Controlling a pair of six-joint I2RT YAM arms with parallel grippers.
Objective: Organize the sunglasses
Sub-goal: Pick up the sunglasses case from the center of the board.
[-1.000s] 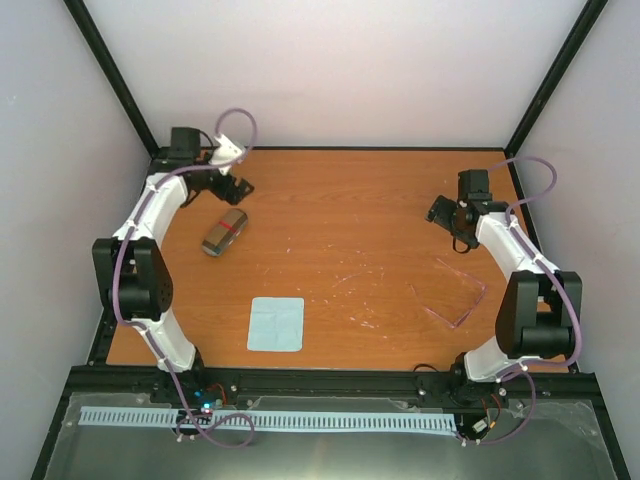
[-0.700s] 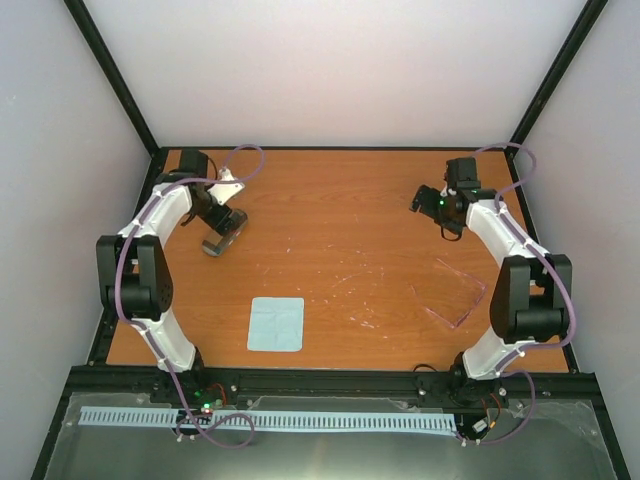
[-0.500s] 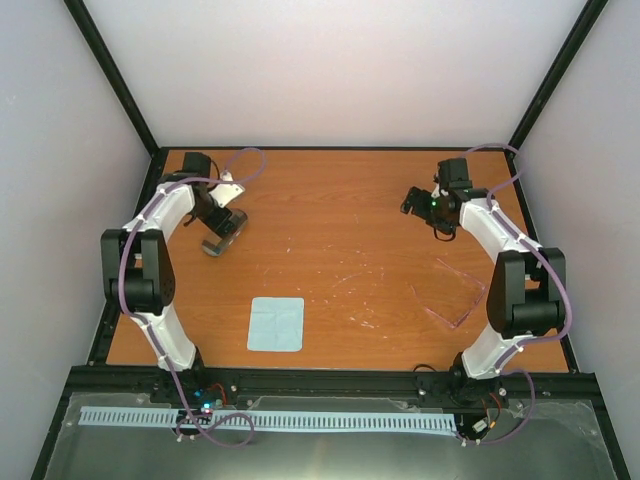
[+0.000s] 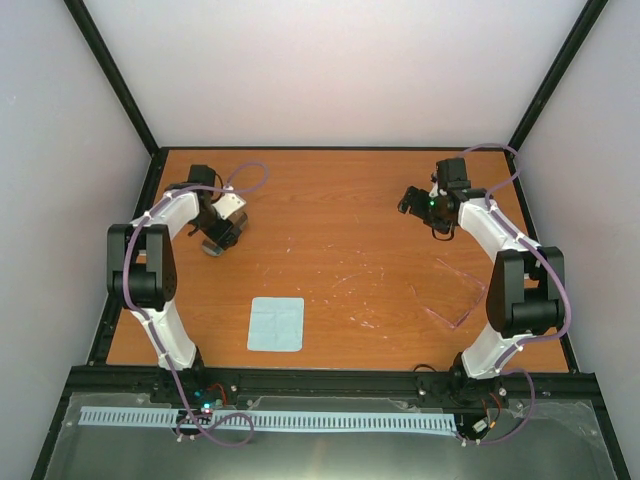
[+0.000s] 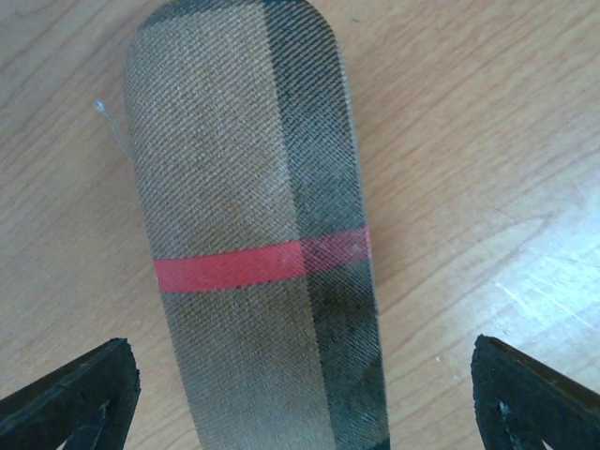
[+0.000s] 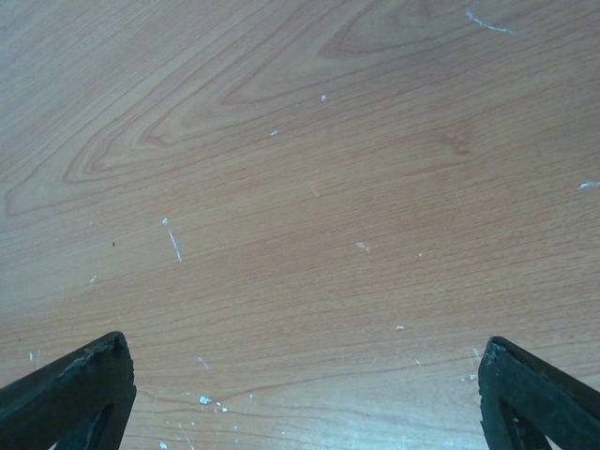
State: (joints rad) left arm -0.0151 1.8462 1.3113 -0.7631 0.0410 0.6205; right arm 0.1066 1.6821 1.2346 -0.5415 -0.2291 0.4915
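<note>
The sunglasses lie on the right side of the table, only a faint pinkish outline. The left gripper, jaws wide apart, hides most of the case from above. The right gripper hangs spread wide over the wood.

The case is coarse woven twill cloth, matt, crossed by a smoother red band. The tabletop is smooth wood-grain with a faint sheen and pale scuffs. The sunglasses look translucent pinkish plastic.
</note>
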